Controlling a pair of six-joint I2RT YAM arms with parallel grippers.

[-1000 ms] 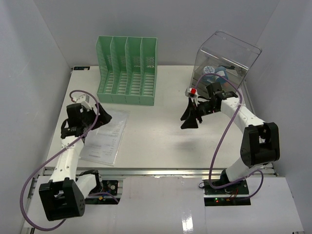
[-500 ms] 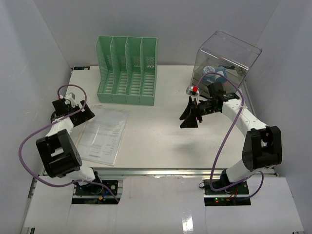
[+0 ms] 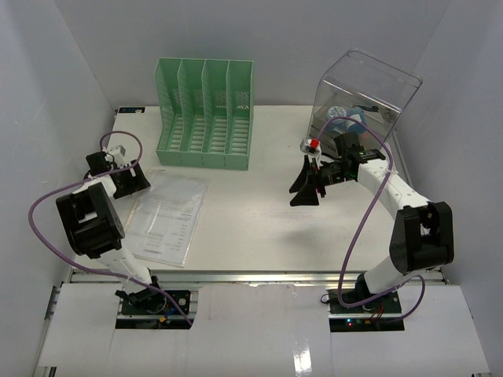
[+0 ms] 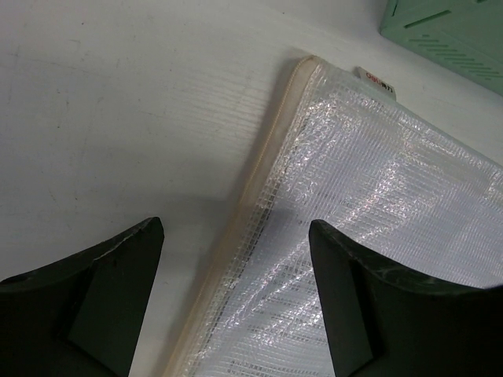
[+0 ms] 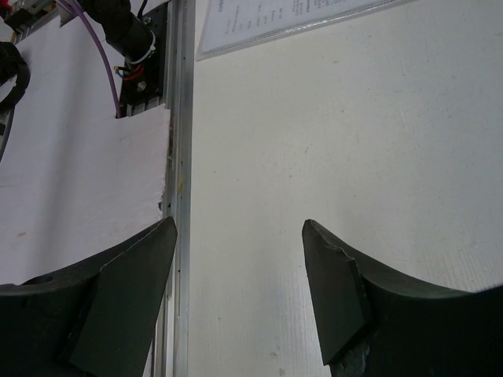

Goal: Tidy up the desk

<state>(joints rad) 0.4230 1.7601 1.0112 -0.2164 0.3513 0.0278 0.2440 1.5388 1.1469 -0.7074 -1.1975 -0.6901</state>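
The white desk [image 3: 259,212] has a silver rail [image 5: 181,157] along its near edge. A clear mesh zip pouch [image 3: 165,214] with printed paper inside lies flat at the front left. My left gripper [image 3: 134,182] is open low over the pouch's far left corner. In the left wrist view [image 4: 236,236] its jaws straddle the pouch's beige zip edge [image 4: 263,181] and hold nothing. My right gripper [image 3: 308,196] is open and empty above the bare desk right of centre. It points left across the desk, with the near rail at the left of the right wrist view [image 5: 240,236].
A green four-slot file holder [image 3: 206,114] stands at the back, and its corner shows in the left wrist view [image 4: 448,31]. A tilted clear plastic box [image 3: 363,90] with blue items sits at the back right. A small silver and red object [image 3: 310,146] is near the right wrist.
My left arm has folded back and its gripper has moved left, from over the pouch's top to its far left corner. The right arm has hardly moved.
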